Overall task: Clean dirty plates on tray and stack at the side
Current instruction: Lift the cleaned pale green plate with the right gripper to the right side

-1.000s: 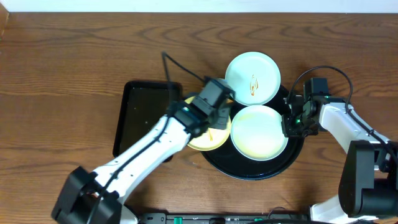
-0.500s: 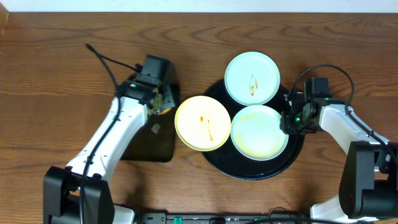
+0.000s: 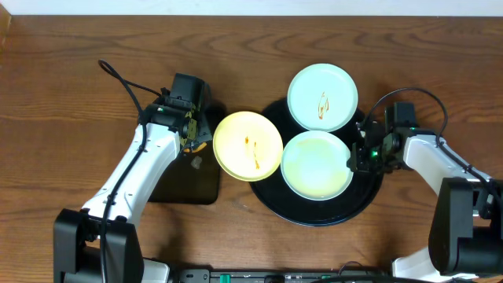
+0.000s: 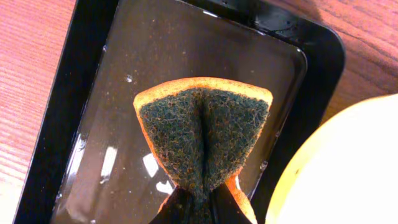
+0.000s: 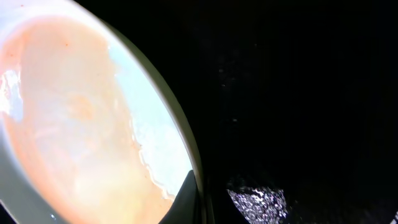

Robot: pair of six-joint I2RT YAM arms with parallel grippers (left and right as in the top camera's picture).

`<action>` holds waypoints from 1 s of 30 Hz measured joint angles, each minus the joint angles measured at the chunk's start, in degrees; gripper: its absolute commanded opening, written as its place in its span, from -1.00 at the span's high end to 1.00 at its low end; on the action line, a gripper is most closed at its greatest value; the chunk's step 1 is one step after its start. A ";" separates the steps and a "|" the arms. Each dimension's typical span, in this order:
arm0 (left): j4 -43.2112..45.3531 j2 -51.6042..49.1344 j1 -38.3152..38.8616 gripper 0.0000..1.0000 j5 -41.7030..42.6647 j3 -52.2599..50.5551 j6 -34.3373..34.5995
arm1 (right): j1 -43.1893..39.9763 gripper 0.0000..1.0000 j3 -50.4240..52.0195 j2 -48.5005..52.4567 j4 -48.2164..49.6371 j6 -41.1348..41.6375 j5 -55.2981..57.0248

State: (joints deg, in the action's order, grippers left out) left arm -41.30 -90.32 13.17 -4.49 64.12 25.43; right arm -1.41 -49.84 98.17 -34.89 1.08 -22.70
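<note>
The round black tray (image 3: 369,195) holds a pale mint plate (image 3: 314,165), wet with a faint orange film. My right gripper (image 3: 355,157) is shut on its right rim; in the right wrist view one fingertip (image 5: 189,198) lies over the plate's edge (image 5: 81,124). A second mint plate (image 3: 322,97) with an orange smear sits on the tray's far rim. The yellow plate (image 3: 247,145) with orange smears overlaps the tray's left rim. My left gripper (image 3: 189,130) is shut on the sponge (image 4: 202,137), its dark scouring side showing, above the rectangular tray.
The smaller rectangular black tray (image 3: 185,181) lies left of the plates, wet and glossy in the left wrist view (image 4: 81,93). The yellow plate's edge (image 4: 348,168) lies close beside it. Bare wooden table (image 3: 71,94) surrounds both trays.
My left arm has swung with the sponge from the yellow plate back over the rectangular tray. My right gripper has slid the near mint plate left, and the yellow plate has shifted left.
</note>
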 measured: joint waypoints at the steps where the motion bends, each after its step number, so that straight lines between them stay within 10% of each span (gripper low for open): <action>1: -0.09 0.00 0.00 0.85 0.00 0.00 0.02 | 0.00 0.98 0.04 0.02 -0.02 0.00 -0.26; 30: -0.22 0.00 0.00 0.85 0.00 0.00 0.02 | -2.14 0.98 0.74 -8.35 -0.04 -1.60 -7.15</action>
State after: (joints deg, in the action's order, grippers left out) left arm -41.52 -90.32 13.17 -4.49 64.12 25.45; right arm -3.55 -49.10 89.82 -34.94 -0.51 -29.85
